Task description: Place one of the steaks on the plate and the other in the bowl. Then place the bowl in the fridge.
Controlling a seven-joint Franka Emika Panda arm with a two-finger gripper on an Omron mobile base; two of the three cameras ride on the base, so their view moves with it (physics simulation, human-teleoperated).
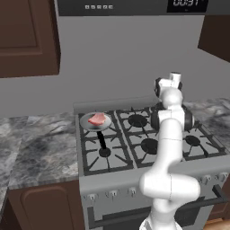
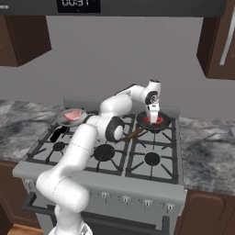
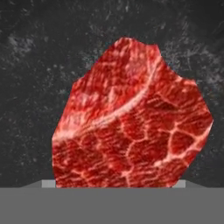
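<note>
Steak [image 3: 131,127]: deep red, pale marbling veins. Second steak [image 1: 97,119]: pinkish-red. Pan [image 3: 35,65]: black, grey-speckled. Surface [image 1: 36,143]: grey marbled. Cabinets [image 1: 27,36]: dark brown.

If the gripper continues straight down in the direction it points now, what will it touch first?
Most likely the deep red steak. The gripper points down into the dark pan on the stove's back right burner, and the hand view looks straight onto the meat, close up. How much gap is left, I cannot tell.
</note>
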